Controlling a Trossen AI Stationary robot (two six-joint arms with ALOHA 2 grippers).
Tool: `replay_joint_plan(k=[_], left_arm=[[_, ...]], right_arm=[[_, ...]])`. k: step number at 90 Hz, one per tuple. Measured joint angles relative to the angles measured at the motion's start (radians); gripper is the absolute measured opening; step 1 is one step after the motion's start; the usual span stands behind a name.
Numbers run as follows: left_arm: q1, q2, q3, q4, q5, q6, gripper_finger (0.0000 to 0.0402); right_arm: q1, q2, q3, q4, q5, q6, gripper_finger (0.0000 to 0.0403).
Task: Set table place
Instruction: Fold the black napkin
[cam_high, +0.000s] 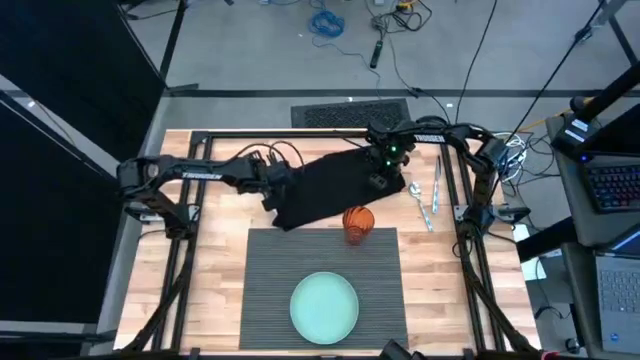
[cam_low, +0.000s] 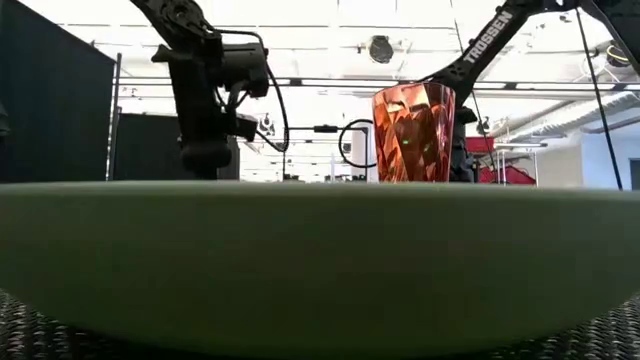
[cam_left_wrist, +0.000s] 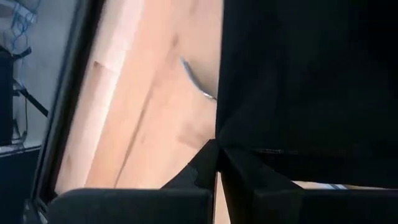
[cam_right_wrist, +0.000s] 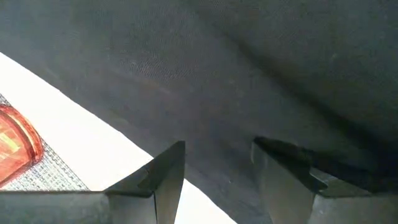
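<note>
— Where's the ribbed dark grey placemat?
— At the table's near middle, round pale green plate on it, faceted orange glass at its far edge.
— The grippers?
— Left gripper seems pinched onto the black cloth napkin. Right gripper, fingers parted, sits over the cloth's other end.

The dark grey ribbed placemat lies flat (apparently square to the table) at the table's near edge, centred.
</note>
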Motion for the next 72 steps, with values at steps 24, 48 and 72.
replay_joint_plan(k=[24,48,72], left_arm=[[0.088,-0.177,0.000,-0.029,-0.011,-0.090,0.0000],[0.164,-0.204,0.000,-0.188,-0.015,-0.115,0.0000],[0.183,-0.200,0.000,-0.175,-0.010,-0.072,0.0000]], right_arm=[[0.000,0.000,-0.001,0.005,0.000,0.003,0.0176],[0.002,0.000,-0.001,0.007,0.001,0.003,0.0176],[0.014,0.000,-0.001,0.008,0.010,0.003,0.0176]])
